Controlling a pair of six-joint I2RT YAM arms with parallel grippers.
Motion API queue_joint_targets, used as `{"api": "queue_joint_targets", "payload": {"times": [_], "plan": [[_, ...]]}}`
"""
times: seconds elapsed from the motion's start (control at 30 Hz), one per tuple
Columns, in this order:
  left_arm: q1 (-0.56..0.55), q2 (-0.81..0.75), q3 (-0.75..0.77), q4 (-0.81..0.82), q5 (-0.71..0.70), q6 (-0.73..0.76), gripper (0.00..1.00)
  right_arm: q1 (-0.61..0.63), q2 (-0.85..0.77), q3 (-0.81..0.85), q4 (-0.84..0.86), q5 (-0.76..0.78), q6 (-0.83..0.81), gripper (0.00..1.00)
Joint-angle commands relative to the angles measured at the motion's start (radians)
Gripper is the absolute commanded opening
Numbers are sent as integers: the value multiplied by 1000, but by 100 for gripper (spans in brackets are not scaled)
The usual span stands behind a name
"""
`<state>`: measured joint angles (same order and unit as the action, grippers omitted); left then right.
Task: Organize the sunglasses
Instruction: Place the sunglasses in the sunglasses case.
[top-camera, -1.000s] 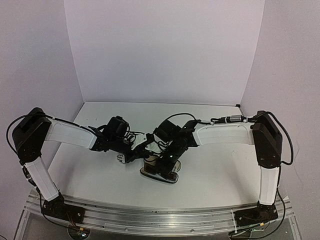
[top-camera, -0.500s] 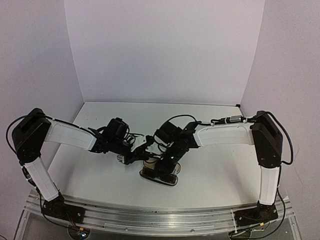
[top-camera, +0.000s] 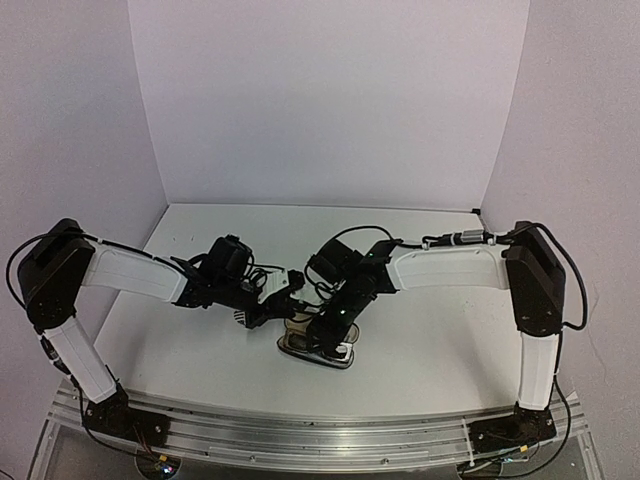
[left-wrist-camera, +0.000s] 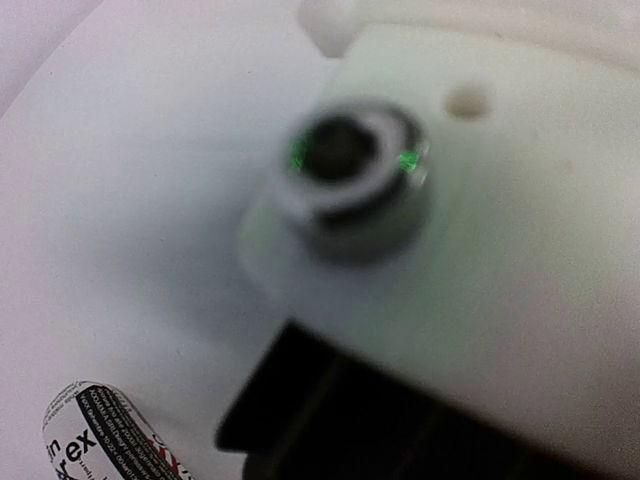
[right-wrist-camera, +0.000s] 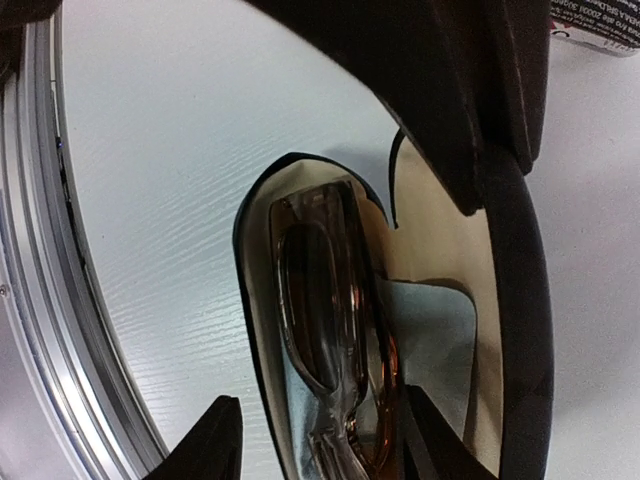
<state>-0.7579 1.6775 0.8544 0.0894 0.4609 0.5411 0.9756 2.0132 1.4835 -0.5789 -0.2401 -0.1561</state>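
We are seeing the brown-framed sunglasses with amber lenses (right-wrist-camera: 320, 300) lying inside the open oblong black case (right-wrist-camera: 440, 240), on a square light-blue cloth (right-wrist-camera: 450, 330). The right gripper (right-wrist-camera: 320, 420) is hanging over them with its fingers spread apart, gripping nothing. The left gripper (top-camera: 262, 308) is pressed closed beside the case; on what, we cannot tell. The bare white table (top-camera: 450, 340) is lying free to the right of the case and toward the back wall.

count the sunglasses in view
1. A brown pair lies in the open case, partly on a blue cloth.
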Motion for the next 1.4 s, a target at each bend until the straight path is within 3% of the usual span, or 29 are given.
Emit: {"api": "queue_joint_targets", "payload": {"times": [0.0,0.67,0.9,1.1,1.27,1.37], "plan": [[-12,-42,-24,9,36,30,0,-18,-83,80,62,14,6,51],[-15,-81,-152,103,-107,66,0,-34,-285,-152,266,-139,108,51],[-40,-106,-208,170,-174,117,0,-43,-353,-253,391,34,252,46],[-53,-133,-233,203,-208,151,0,-9,-301,-293,415,111,285,49],[-55,-150,-240,235,-213,182,0,0,-230,-313,446,34,335,56],[-56,-146,-241,249,-208,194,0,12,-177,-303,446,20,338,53]]}}
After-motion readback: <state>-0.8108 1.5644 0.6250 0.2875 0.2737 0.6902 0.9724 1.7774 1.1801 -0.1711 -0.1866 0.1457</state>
